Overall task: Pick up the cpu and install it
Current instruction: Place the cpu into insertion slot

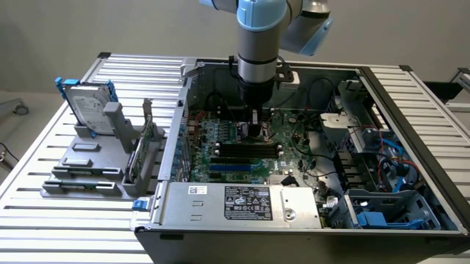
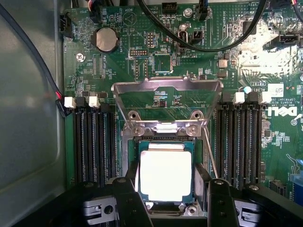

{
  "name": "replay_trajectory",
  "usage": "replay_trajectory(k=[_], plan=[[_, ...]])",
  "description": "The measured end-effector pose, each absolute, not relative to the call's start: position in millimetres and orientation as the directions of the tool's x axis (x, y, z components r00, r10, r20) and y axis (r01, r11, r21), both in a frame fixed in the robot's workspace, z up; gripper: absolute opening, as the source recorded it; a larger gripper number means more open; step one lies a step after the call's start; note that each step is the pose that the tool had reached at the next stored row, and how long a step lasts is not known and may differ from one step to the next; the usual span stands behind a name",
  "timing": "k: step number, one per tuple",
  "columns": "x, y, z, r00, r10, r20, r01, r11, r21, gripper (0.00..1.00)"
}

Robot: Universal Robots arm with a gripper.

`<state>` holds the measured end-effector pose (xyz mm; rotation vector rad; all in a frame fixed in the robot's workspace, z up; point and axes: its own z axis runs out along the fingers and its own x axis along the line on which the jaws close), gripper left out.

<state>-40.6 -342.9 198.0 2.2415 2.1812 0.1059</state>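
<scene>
Cpu (image 2: 165,172) sits between memory slots (image 2: 94,142), socket frame (image 2: 165,87) raised.

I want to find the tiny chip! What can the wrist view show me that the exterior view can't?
Wrist view: the cpu, a shiny square at its socket, with the metal frame flipped open above it, and a round coin battery.
Exterior view: the whole computer case, the arm, and the hard drive standing in a grey holder on the exterior view's left.
Both: the green board with its black memory slots, and the hand low over it.
</scene>
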Motion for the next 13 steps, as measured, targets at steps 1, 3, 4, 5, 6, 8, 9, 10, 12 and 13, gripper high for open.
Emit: replay_trajectory(k=[1,3,4,5,6,8,9,10,12,13], plan=[[-40.6,-343.0,198.0,0.026,0.999,0.039,0.998,-0.028,0.056,0.55],[-40.6,-342.9,197.9,0.026,0.999,0.038,0.998,-0.028,0.056,0.55],[-40.6,-342.9,197.7,0.026,0.999,0.038,0.998,-0.028,0.056,0.55],[-40.6,-342.9,197.6,0.026,0.999,0.038,0.998,-0.028,0.056,0.55],[-40.6,-342.9,197.4,0.026,0.999,0.038,0.998,-0.028,0.056,0.55],[-40.6,-342.9,197.1,0.026,0.999,0.037,0.998,-0.028,0.056,0.55],[-40.6,-342.8,196.9,0.026,0.999,0.037,0.998,-0.028,0.056,0.55],[-40.6,-342.7,196.8,0.026,0.999,0.037,0.998,-0.028,0.056,0.55],[-40.6,-342.4,196.5,0.026,0.999,0.036,0.998,-0.028,0.056,0.55],[-40.7,-342.2,196.3,0.026,0.999,0.036,0.998,-0.028,0.056,0.55]])
